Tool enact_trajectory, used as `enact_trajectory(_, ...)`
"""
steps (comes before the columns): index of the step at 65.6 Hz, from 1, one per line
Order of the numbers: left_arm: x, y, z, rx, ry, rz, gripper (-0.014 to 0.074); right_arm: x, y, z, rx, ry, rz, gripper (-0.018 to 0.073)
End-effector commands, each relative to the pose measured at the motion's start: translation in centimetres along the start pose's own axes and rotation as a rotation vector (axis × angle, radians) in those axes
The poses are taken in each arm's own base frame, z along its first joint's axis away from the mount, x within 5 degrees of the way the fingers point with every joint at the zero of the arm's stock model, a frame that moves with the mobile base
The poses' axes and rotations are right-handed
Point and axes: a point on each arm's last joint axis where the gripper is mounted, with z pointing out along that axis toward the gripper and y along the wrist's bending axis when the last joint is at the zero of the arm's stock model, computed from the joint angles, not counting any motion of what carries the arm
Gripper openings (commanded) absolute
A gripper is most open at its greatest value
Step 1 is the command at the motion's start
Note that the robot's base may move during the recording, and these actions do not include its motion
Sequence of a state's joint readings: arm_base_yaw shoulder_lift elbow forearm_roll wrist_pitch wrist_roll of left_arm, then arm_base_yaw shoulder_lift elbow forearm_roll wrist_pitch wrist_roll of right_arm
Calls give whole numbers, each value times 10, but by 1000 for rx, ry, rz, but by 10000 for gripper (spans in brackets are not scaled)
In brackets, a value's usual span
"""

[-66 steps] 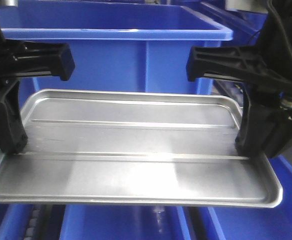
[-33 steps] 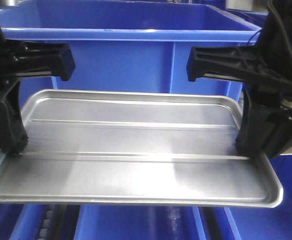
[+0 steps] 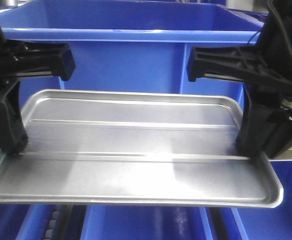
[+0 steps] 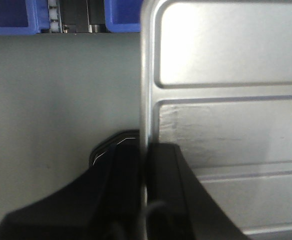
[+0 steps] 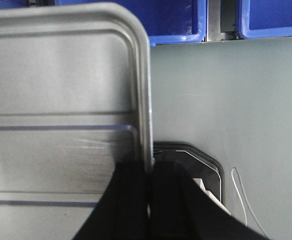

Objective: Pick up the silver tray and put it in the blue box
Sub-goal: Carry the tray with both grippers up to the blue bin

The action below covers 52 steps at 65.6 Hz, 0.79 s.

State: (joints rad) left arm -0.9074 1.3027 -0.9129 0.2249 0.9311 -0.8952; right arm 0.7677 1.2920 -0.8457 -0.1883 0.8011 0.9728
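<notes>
Silver metal filled the space between my two hands: the silver tray [image 3: 135, 145] was held level in the air, with its long axis running from one hand across to the other. My left gripper [image 4: 144, 170] was clenched on the rim of the left short end, one finger on each side of the thin edge, and my right gripper [image 5: 150, 180] pinched the right short end in the same way. So the tray lay inward from each hand, and neither arm was nearer to it than the other. The blue box [image 3: 135, 35] stood straight ahead of both hands, just beyond the far long edge of the tray, and its near rim ran parallel to that edge. In the front view the rim appeared higher than the tray, so I judged that the coming move depended on this one relation: the tray must go up and forward, kept level and square to the rim, and both hands must travel together. Much was hard to make out. The floor of the box was hidden behind its near wall, and its side walls were cut off by the picture and by my own arms, so I could not tell how closely the tray would fit. The wrist views showed only a grey surface [image 4: 60, 100] under the tray and the edges of other blue crates [image 5: 176, 20]. The fingers were dark and blurred at the rim, so how deep the grip reached was unclear.
</notes>
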Motion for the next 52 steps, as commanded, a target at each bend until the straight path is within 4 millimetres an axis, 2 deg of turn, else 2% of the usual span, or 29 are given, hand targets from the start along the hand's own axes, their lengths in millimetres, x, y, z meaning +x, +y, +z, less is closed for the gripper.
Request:
enact_trajectory(1, -4, 0, -13, 21, -45, 8, -6, -8, 1, -14, -33, -69, -20, 57)
enact_trajectory(52, -5, 0, -13, 28, -51, 8, -6, -9, 2, -14, -35, -88, -34, 57)
